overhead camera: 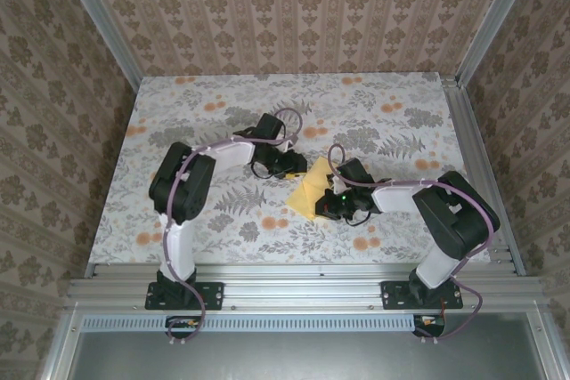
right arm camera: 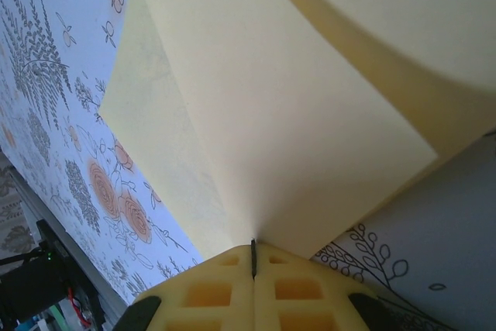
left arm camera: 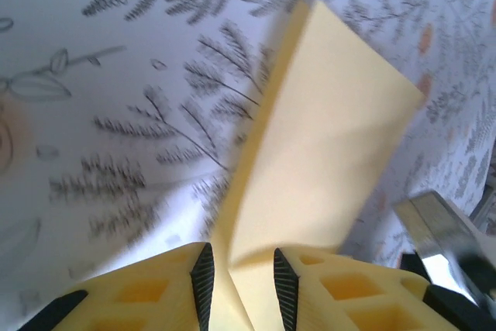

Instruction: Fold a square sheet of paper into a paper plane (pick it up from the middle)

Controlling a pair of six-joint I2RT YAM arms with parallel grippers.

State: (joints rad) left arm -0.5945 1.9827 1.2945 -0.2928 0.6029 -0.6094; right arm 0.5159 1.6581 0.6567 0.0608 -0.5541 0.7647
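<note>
Square sheet of paper (overhead camera: 307, 190), pale-yellow, creased, tight in right claw (right arm camera: 253, 250), left claw (left arm camera: 243, 275) parted, empty.

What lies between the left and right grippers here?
The partly folded square sheet of paper spans that stretch, from the left gripper to the right gripper, seen in the top view.

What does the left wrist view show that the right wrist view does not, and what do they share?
Left wrist view: the left gripper, jaws apart and empty, with the square sheet of paper beyond them. Right wrist view: the right gripper, jaws shut on the sheet, and a dark object past the cloth edge. Both: the pale-yellow sheet and the printed cloth.
</note>
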